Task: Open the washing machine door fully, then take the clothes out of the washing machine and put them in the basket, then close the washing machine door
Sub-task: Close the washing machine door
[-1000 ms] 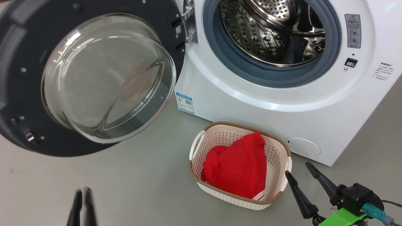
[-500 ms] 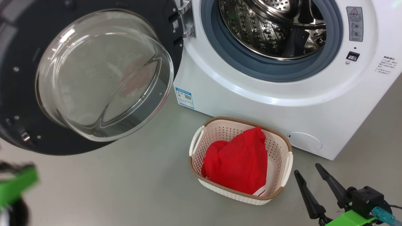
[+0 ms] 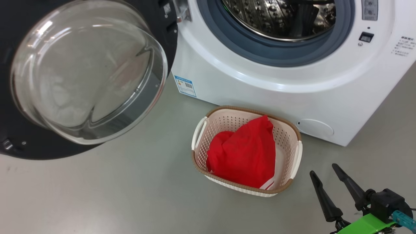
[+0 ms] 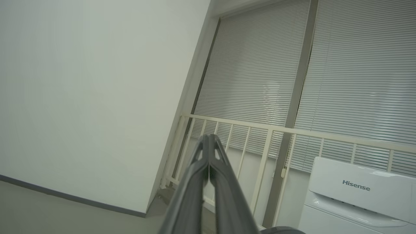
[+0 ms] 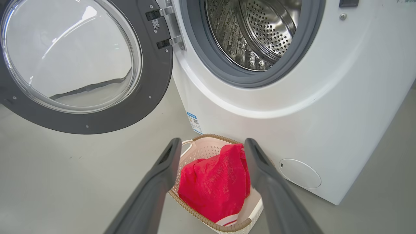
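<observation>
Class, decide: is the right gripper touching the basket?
Apart. In the head view, a strip of bare floor separates the open right gripper from the basket.

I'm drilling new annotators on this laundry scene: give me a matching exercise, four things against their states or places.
Things:
1. washing machine door
2. clothes
3. left gripper
4. right gripper

States or places:
A. shut, holding nothing
B. swung open
C. open, near the basket but apart from it
D. lying in the basket

Pairs: 1-B, 2-D, 3-A, 4-C
</observation>
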